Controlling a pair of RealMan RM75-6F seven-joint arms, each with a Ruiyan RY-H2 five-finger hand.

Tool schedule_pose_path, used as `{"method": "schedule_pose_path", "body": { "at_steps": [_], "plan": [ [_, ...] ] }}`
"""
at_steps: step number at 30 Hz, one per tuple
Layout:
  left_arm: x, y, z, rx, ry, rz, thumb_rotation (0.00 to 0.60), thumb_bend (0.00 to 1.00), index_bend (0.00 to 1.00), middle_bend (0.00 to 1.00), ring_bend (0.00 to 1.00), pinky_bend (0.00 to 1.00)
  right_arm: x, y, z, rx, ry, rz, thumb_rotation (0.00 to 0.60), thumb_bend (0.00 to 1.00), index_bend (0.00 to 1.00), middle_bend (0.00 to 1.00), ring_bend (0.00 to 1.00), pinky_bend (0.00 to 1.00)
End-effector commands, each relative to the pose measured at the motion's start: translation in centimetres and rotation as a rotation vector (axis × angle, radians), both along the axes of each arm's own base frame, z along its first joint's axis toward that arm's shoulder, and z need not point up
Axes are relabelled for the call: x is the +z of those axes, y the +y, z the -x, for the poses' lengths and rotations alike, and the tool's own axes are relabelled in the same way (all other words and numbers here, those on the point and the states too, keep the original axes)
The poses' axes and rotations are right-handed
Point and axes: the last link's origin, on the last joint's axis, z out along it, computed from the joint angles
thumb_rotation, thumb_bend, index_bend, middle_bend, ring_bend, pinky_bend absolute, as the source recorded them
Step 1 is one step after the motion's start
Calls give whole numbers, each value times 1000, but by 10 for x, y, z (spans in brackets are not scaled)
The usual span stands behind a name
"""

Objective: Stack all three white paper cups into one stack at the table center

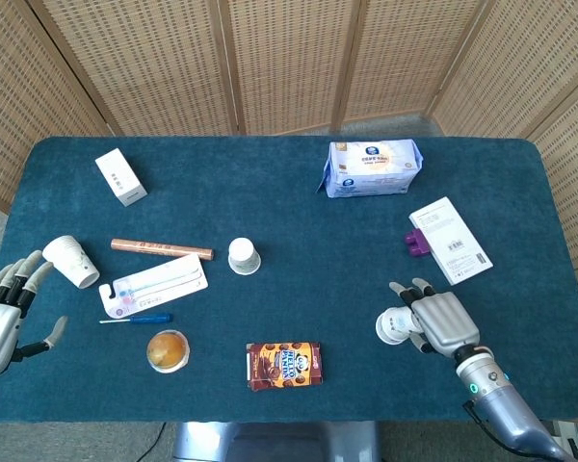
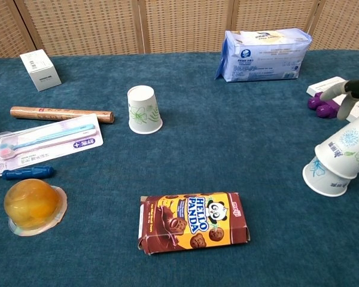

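One white paper cup stands upside down near the table's middle, also seen in the chest view. A second cup lies tilted at the left edge. My left hand hovers just below and left of it, fingers spread, holding nothing. My right hand grips a tilted cup at the front right. In the chest view this looks like two nested cups with blue flower prints. Only fingertips of that hand show there.
A chocolate biscuit box lies at the front centre. A jelly cup, blue screwdriver, toothbrush pack and brown tube sit front left. A white box, tissue pack and white card with purple clip lie further back.
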Motion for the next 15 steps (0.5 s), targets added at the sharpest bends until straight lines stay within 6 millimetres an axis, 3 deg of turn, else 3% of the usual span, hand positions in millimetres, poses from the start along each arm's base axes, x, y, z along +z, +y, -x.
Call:
{"method": "schedule_pose_path", "body": {
  "at_steps": [1,8,15],
  "plan": [
    [0,0,0,-1,-1,-1,286,444,0,0,0,114,0,0,0,0,6,-3,600,379,4,247,75,564],
    [0,-1,-2,-12,-4,-2,283,444,0,0,0,115,1,1,0,-13,-1,-9,600,380,0,169,2,509],
    [-1,-1,-3,-13,-3,2,285,444,0,0,0,118,3,3,-2,-11,-9,-10,600,379,0,165,0,506]
  ]
}}
